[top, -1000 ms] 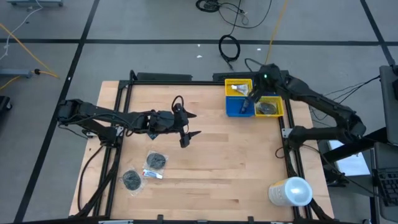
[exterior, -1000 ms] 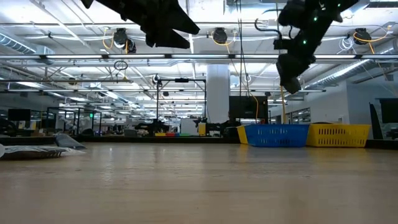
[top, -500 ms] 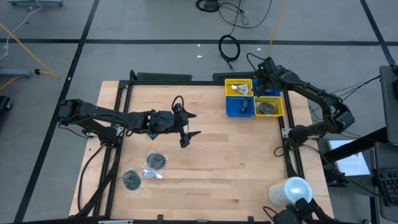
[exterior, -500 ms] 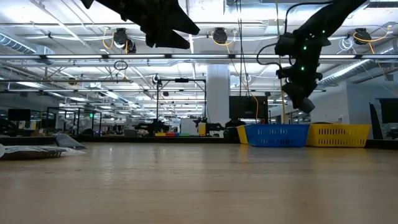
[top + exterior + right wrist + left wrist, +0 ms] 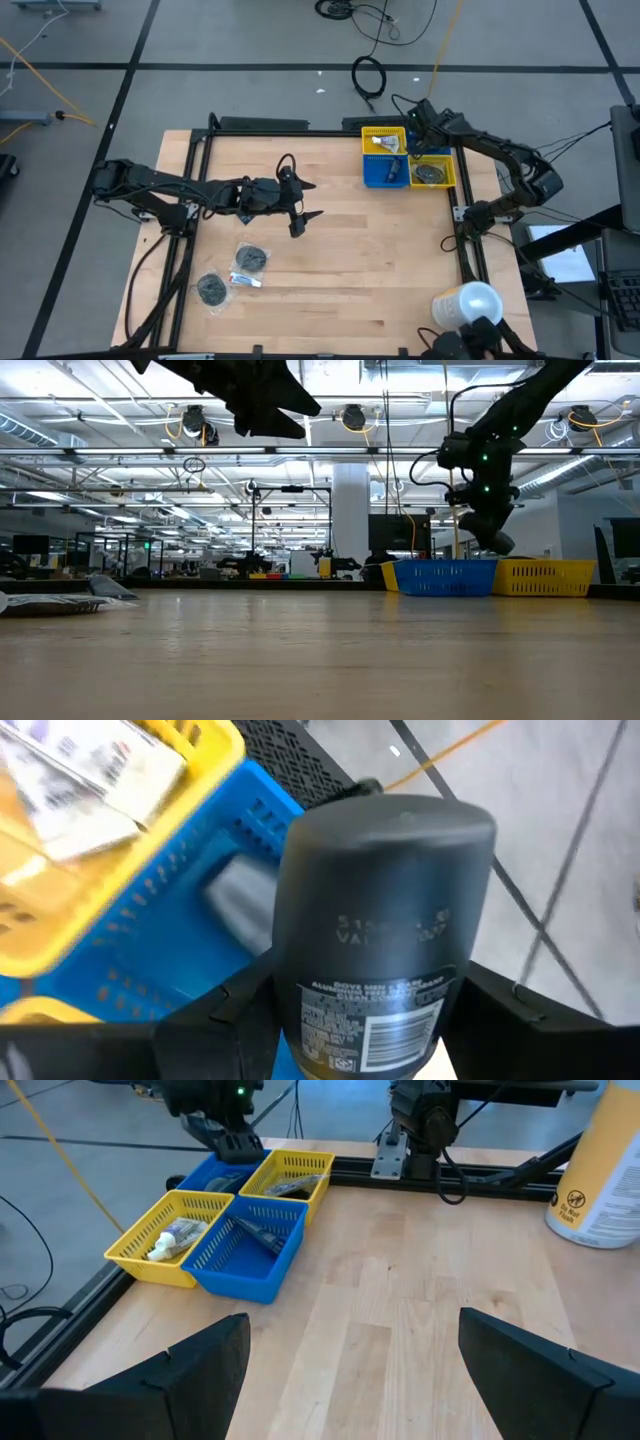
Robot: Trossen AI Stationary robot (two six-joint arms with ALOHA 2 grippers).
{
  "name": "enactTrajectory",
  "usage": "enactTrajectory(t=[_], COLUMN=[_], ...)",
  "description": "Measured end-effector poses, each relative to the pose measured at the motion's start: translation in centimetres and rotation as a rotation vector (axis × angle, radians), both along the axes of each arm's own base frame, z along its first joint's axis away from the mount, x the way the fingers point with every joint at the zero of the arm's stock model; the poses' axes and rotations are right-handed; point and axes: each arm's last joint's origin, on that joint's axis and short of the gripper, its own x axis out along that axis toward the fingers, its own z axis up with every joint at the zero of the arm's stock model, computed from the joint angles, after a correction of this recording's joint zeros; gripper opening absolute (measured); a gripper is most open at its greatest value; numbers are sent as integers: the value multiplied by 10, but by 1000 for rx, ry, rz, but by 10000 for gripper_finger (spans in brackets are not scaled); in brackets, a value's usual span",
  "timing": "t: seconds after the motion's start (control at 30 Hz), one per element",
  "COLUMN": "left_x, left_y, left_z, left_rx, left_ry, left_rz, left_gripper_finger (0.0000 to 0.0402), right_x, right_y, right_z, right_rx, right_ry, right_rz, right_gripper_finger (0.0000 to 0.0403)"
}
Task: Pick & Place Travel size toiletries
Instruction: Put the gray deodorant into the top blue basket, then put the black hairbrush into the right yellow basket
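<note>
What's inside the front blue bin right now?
In the left wrist view, the front blue bin holds one dark, elongated item lying at a slant on its floor. The near wall hides the bin's front floor, so anything small lying there cannot be seen.

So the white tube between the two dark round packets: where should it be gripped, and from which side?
Grip the white tube across its middle, straight down from above: it lies flat on the table, so only its top and long edges are free. Close across the short width, probably narrowly, since one dark round packet lies close beside it and another off one end.
</note>
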Motion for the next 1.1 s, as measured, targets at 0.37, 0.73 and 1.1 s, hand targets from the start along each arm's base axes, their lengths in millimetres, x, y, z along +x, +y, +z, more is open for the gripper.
enactTrajectory(t=[0.37, 0.73, 1.1], left_x=[0, 0, 0], left_y=[0, 0, 0], left_z=[0, 0, 0], left_rx=[0, 0, 3], left_ry=[1, 1, 1], left_rz=[0, 0, 8], left_gripper_finger=[347, 347, 347], right_x=[-4, -6, 3], right_y=[4, 12, 21], right_z=[-17, -34, -29], right_rx=[-48, -89, -105], right_ry=[23, 82, 45], right_rz=[-35, -54, -20], right_gripper_finger=[205, 263, 257])
